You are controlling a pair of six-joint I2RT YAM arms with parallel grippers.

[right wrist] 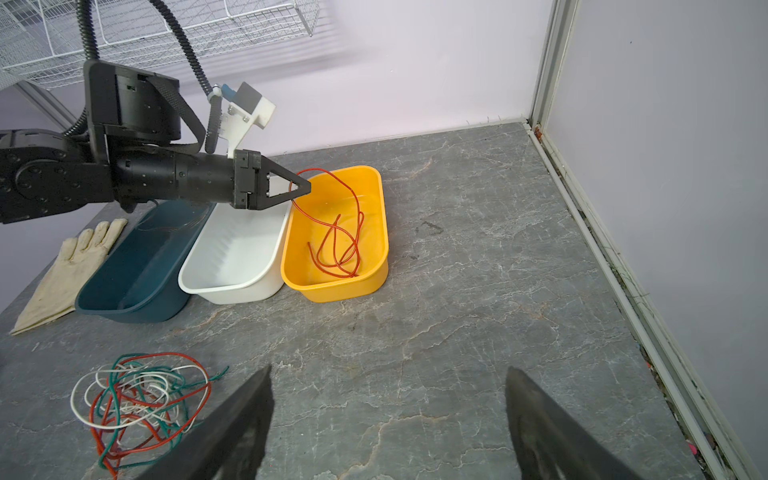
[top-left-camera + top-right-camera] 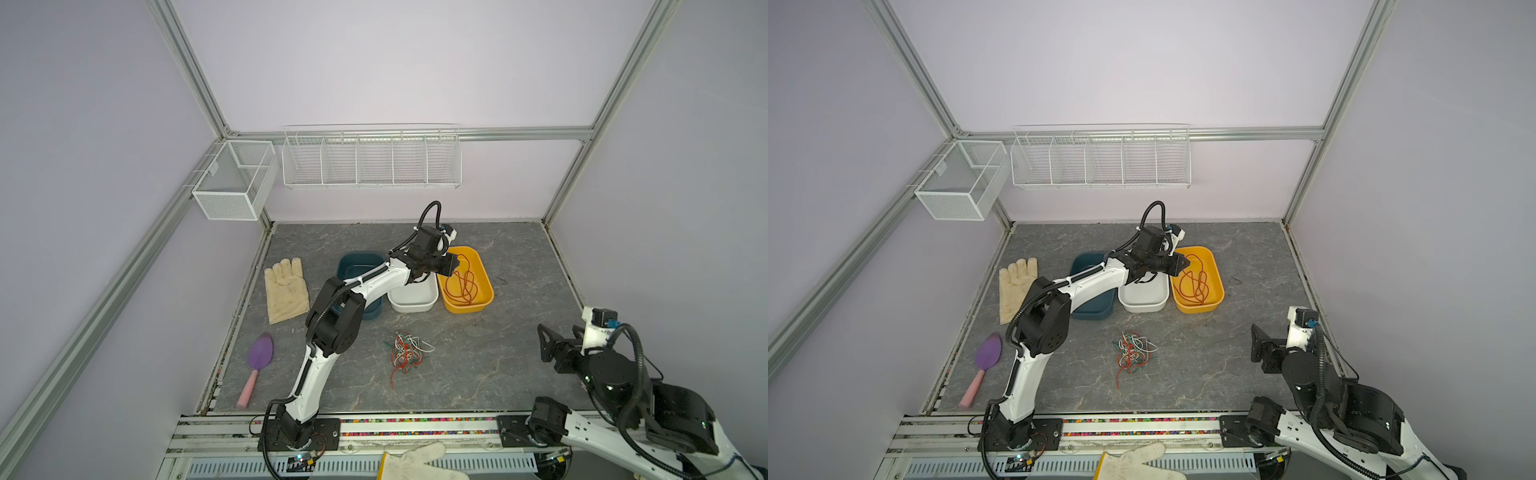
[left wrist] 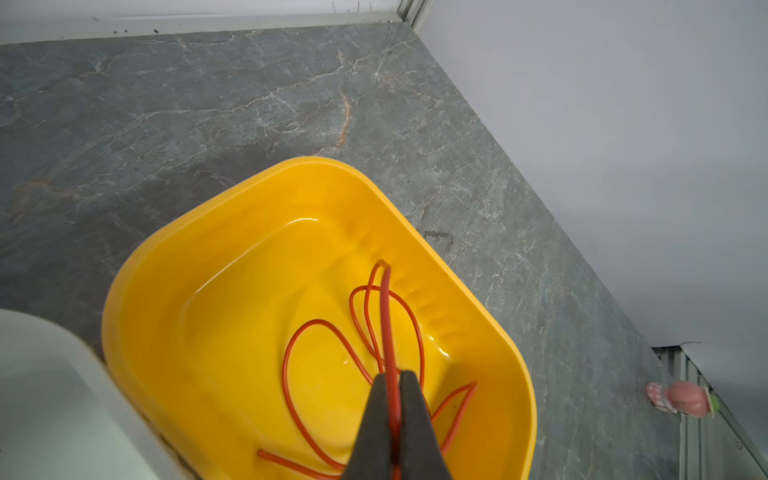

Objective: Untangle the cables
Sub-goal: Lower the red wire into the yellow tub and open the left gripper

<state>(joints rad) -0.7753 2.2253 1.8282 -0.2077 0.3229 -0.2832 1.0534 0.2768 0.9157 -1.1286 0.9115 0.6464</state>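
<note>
The left claw is clamped on a red cable whose loops hang down into the yellow tub. The other cables, red, green and white, lie knotted in a heap on the desk, well apart from the tub. The right claw hangs wide open and empty well to the right of that heap. The wires look light, limp and springy. A free end or outer loop is likely the best place to pinch.

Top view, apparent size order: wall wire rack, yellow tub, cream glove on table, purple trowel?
1. wire rack
2. yellow tub and cream glove: look alike, not ranked
3. purple trowel
</note>
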